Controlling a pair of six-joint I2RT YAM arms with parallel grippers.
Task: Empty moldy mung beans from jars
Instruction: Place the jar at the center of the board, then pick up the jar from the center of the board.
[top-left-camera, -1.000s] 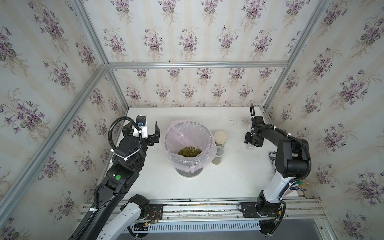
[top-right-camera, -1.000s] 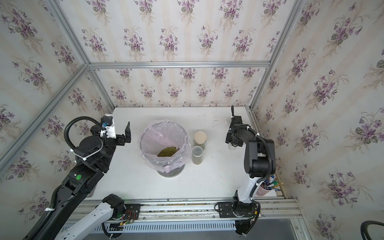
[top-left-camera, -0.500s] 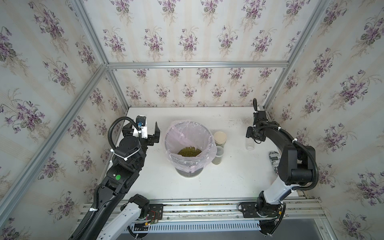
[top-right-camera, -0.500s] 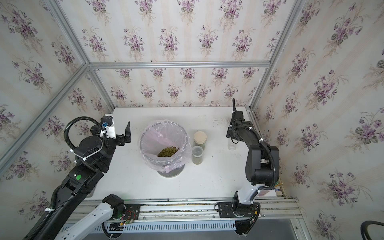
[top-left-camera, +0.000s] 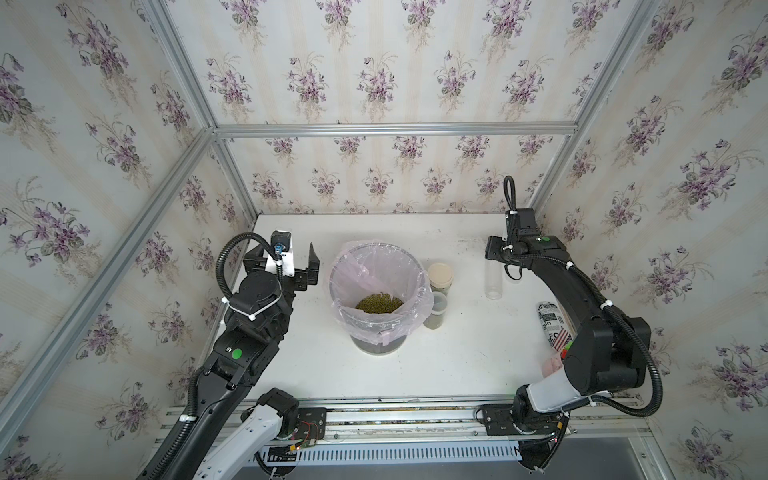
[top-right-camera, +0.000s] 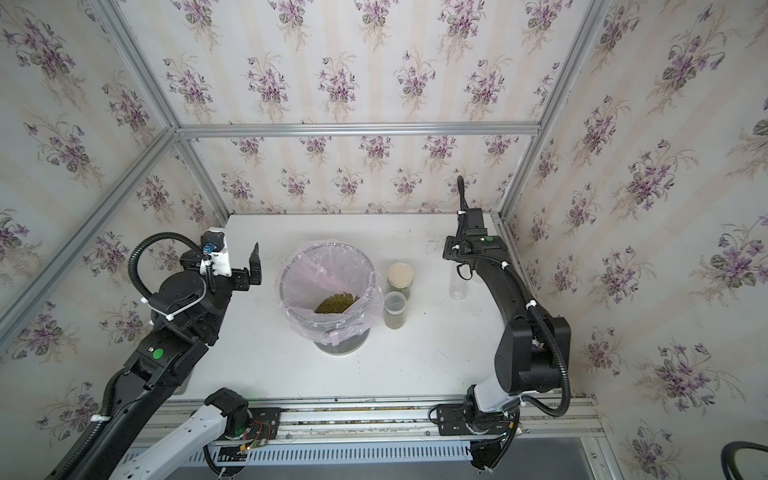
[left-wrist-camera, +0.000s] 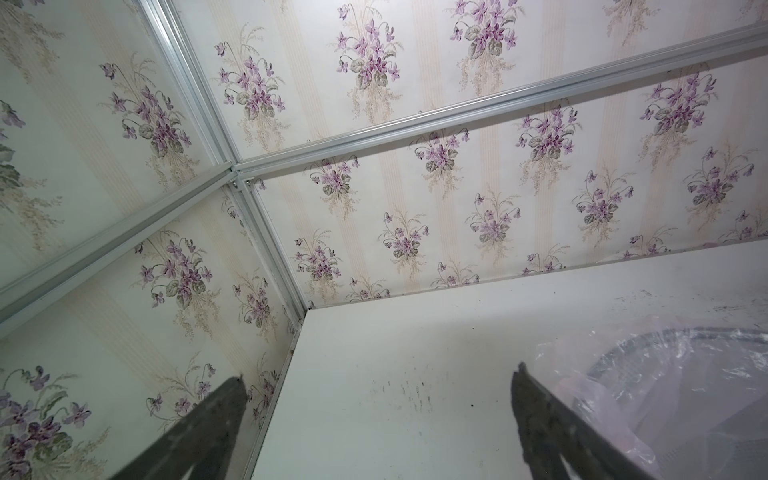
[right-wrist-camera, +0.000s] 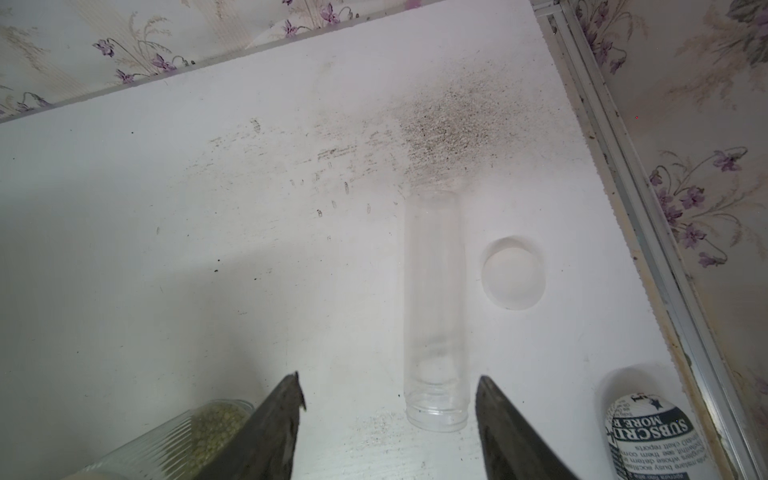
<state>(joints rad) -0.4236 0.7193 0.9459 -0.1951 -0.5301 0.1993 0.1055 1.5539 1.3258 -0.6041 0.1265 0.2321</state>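
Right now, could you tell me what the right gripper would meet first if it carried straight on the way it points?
Probably the empty clear jar: it lies on its side on the table, below the parted jaws of the right gripper. Depth is unclear; otherwise the table.

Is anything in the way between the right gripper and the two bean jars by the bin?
Nothing visible lies on the table between them. The empty tall jar lies on the table below the part-open right gripper. The tan-lidded jar and the shorter jar stand beside the bin.
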